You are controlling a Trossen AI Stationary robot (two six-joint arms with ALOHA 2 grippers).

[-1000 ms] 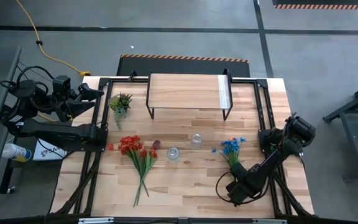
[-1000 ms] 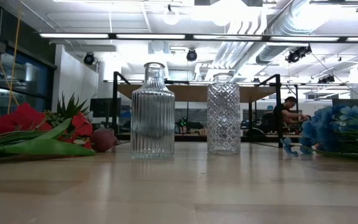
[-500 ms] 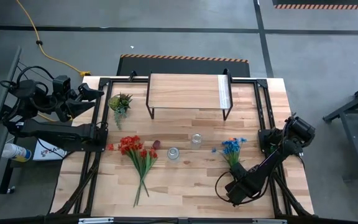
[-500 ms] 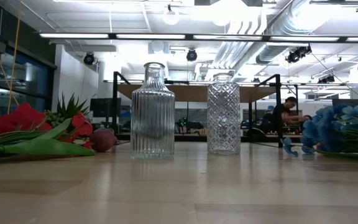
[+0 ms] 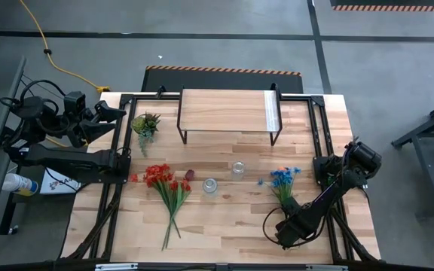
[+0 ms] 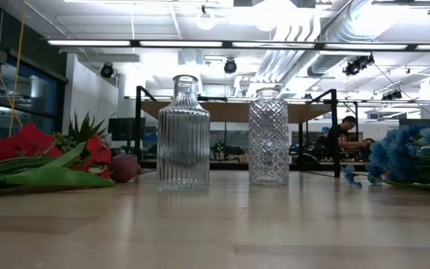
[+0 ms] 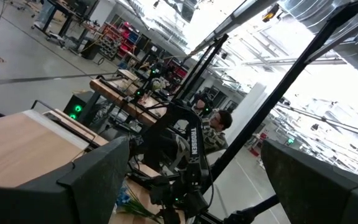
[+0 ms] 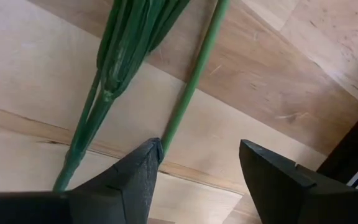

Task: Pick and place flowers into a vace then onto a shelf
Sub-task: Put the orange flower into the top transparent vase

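The blue-bloomed bunch [image 5: 281,181] lies flat on the table's right part, blooms toward the far side [image 6: 413,153], stems [image 8: 114,74] toward the near edge. My right gripper [image 5: 287,214] is low over those stem ends and open [image 8: 201,165], the thick stem bundle outside one finger. The red-bloomed bunch [image 5: 164,187] and the dark maroon tulip [image 5: 189,175] lie left of centre. Two clear glass vases [image 6: 183,134] [image 6: 268,138] stand mid-table. The shelf [image 5: 228,111] stands at the far edge. My left gripper [image 5: 104,111] is open [image 7: 197,168], off the table's far left corner. My right gripper comes at the blue bunch's cut ends slanting down from the near side, along the stems. A single thin stem [image 8: 188,99] runs down to one fingertip [image 8: 148,155] and ends there. Whether that finger touches it I cannot tell. The stems lie on the table.
A small green leafy tuft [image 5: 145,124] lies near the shelf's left leg. Black frame rails [image 5: 319,135] run along both table sides. Bare wood lies between the vases and the near edge. A person [image 6: 343,138] sits at a desk far behind the table.
The blue bunch has slid a little toward the table's right edge, still lying flat.
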